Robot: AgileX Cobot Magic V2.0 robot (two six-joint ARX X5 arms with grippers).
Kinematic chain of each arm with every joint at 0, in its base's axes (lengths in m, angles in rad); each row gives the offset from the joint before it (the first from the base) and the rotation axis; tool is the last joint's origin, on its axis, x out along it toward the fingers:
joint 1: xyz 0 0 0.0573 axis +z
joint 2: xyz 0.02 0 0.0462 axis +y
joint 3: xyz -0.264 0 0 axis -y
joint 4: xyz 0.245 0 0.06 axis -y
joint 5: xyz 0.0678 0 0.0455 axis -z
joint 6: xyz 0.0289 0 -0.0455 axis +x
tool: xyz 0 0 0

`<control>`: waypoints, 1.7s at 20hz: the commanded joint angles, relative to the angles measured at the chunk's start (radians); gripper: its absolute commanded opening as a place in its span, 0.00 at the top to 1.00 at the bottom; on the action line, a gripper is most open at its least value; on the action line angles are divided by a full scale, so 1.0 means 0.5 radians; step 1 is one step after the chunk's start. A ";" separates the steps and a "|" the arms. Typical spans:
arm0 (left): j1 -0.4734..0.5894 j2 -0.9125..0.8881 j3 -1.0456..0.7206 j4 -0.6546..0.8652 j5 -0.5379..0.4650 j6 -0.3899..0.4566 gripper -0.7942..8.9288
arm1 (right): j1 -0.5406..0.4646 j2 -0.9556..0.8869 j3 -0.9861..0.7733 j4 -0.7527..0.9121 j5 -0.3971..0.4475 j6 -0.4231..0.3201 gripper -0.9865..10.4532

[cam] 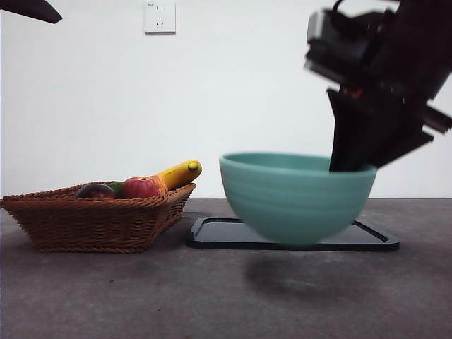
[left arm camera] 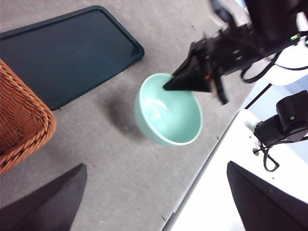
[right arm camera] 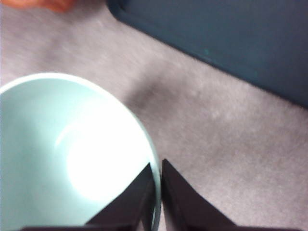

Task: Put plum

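One plum (cam: pixel 95 191) in basket (cam: pixel 99 222); bowl (cam: pixel 296 198) empty, R fingers (right arm camera: pixel 156 192) pinching rim.

You see one bowl (cam: pixel 296 198), one tray (cam: pixel 367 239), one basket (cam: pixel 92 219), one plum (cam: pixel 94 191), one apple (cam: pixel 141 187), one banana (cam: pixel 180 172), two grippers.

Teal bowl (cam: pixel 296 198) held in front of black tray (cam: pixel 219 236); wicker basket (cam: pixel 92 219) w/ apple (cam: pixel 141 188), banana (cam: pixel 180 173), green fruit (cam: pixel 116 187).

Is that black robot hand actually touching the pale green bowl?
Touching. The right wrist view shows the right hand pinching the rim of the pale green bowl, one jaw inside and one outside.
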 commanded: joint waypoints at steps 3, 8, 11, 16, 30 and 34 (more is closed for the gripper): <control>-0.006 0.012 0.035 0.007 0.018 0.015 0.44 | 0.013 0.192 0.011 0.098 0.002 0.028 0.91; -0.006 0.012 0.035 0.006 0.018 0.015 0.44 | 0.014 0.317 0.011 0.101 0.001 0.023 0.91; -0.006 0.012 0.035 0.007 0.018 0.015 0.44 | 0.015 0.317 0.011 0.093 0.002 0.023 0.91; -0.006 0.012 0.035 0.006 0.018 0.015 0.44 | 0.015 0.317 0.011 0.091 0.002 0.033 0.76; -0.006 0.012 0.035 0.006 0.018 0.011 0.44 | -0.002 -0.423 0.262 -0.267 0.007 0.014 0.71; -0.006 0.012 0.035 -0.003 0.018 0.008 0.44 | -0.002 -0.747 0.289 -0.445 -0.445 0.022 0.71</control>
